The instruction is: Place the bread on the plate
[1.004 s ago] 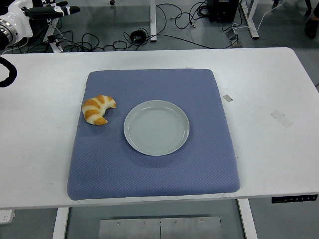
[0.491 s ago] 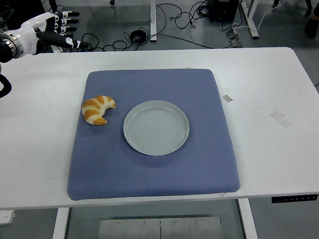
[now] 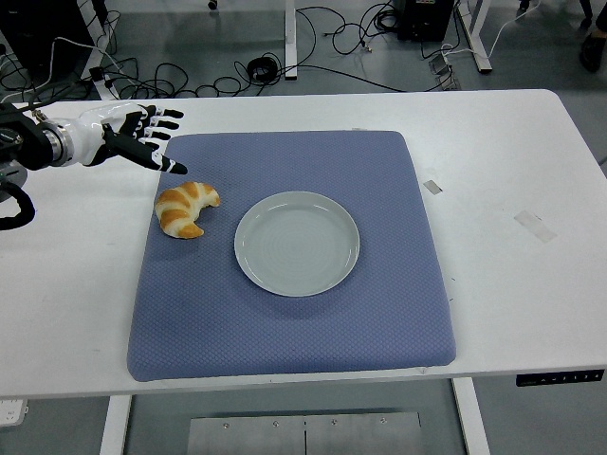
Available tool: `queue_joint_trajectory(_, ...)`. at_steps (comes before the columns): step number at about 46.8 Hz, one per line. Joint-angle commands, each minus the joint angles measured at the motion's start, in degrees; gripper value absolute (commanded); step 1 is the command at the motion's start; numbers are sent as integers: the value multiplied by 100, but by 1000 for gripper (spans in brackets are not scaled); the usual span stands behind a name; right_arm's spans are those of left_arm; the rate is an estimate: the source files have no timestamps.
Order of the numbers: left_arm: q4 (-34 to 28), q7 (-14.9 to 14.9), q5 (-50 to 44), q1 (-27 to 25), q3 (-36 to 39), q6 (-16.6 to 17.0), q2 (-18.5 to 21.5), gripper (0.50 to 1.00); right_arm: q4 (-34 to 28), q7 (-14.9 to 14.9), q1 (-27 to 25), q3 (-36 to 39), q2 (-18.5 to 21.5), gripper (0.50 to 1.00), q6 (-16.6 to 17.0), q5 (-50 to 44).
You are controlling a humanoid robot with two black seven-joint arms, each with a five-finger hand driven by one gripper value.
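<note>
Head view: the left hand [image 3: 133,137] reaches in from the table's left edge, fingers spread wide and holding nothing, over the mat's far-left corner. The bread [image 3: 186,209] — a croissant — lies on the blue mat [image 3: 294,332] near its left edge, just beside the hand on its near side, not touching it; the thumb tip points toward it. The plate [image 3: 297,244] sits at the mat's middle, bare, close to the bread's right but apart from it. The mat covers the middle of the white table [image 3: 512,190].
</note>
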Motion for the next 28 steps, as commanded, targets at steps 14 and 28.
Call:
queue_joint_trajectory(14,-44,123,26,2,177,-10,22,948,0,0,0,0,0,1000,1,0)
queue_joint_trajectory(28,-114,132,211,28,230,8,-154,948,0,0,0,0,0,1000,1,0)
